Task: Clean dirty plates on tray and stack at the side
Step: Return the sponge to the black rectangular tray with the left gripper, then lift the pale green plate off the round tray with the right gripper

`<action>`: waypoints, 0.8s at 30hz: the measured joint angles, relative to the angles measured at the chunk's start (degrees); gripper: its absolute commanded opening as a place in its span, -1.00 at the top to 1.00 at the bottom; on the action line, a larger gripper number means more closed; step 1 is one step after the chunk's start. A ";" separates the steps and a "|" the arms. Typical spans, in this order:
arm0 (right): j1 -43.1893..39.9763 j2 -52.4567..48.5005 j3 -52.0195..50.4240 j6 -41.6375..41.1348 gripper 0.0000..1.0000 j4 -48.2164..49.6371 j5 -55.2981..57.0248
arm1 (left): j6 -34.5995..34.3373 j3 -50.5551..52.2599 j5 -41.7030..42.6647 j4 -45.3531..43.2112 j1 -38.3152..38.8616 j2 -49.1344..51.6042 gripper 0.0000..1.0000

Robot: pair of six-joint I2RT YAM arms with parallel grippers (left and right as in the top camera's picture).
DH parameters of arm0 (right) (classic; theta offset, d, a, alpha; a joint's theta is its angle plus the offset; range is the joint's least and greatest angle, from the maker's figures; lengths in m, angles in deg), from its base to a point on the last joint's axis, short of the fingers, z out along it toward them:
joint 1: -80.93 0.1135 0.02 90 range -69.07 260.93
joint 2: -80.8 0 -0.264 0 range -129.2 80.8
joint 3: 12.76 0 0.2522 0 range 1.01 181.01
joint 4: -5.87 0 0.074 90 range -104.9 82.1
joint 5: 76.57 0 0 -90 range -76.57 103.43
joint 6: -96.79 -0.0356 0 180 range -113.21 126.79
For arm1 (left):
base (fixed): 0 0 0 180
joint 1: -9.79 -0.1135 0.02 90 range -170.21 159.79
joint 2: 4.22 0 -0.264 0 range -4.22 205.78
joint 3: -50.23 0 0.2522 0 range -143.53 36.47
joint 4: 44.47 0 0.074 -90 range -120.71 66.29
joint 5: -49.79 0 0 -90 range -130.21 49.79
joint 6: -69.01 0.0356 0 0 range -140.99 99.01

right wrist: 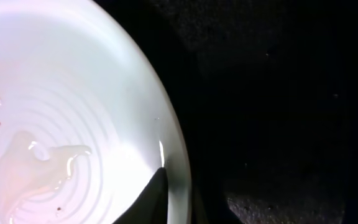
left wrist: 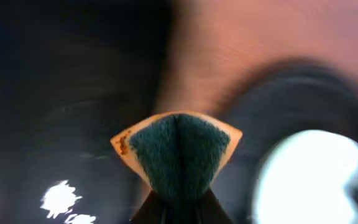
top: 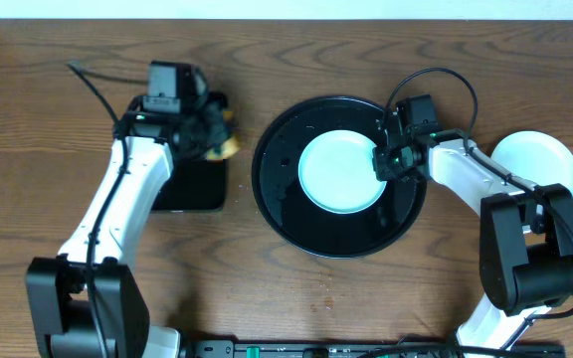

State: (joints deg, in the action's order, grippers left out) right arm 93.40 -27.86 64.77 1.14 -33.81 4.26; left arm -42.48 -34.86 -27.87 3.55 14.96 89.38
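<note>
counter (top: 296, 308): brown wood, and everything sits on it.

round tray (top: 286, 214): big glossy black one, pretty much mid-counter, a bit toward the back edge. In the right wrist view it's just the dark stuff (right wrist: 278, 93) past the plate rim.

small tray (top: 192, 189): black rectangle to the left of the round tray, mostly hidden under the left arm.

mint plate (top: 336, 171): lying flat on the round tray, roughly centred. Up close (right wrist: 73, 93) there's a wet, glossy smear on it and a couple of tiny brown specks.

second plate (top: 540, 157): pale, off the tray, over by the counter's right edge, with the right arm covering part of it.

sponge (top: 222, 147): yellow with a dark green scrubby side. It's folded over, green facing out (left wrist: 178, 152), above the small tray's right edge.

left tool (top: 210, 137): pinched tight on the sponge, squeezing the fold from below in its own camera view, which is super blurry btw.

right tool (top: 386, 159): right at the mint plate's right-hand rim. One dark fingertip (right wrist: 157, 193) rests just inside the rim, and the other is lost in the black. Honestly can't tell if it's clamped on the plate or not.
</note>
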 measured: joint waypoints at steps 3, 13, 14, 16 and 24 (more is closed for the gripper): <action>0.00 0.00 0.00 0.00 0.78 0.00 0.04 | 1.49 1.51 -7.48 0.33 -2.01 1.44 0.85; 0.00 0.00 0.00 0.00 0.81 0.04 0.07 | 4.07 2.54 -15.58 -3.87 -3.67 11.93 0.09; 0.00 0.00 0.00 0.00 0.93 0.09 0.04 | 4.22 2.54 -16.11 -4.20 -3.87 12.92 -0.15; -0.02 0.00 0.00 -0.09 0.98 0.90 -0.02 | 4.13 2.64 -16.94 -4.35 -4.24 13.79 -0.63; 0.00 0.39 0.90 0.22 0.98 0.87 0.81 | 4.66 2.69 -18.34 -4.61 -4.74 13.88 -0.71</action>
State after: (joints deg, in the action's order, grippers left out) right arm 93.40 -27.46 65.67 1.36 -32.93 5.07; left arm -37.83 -32.17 -46.21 -1.06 10.22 103.26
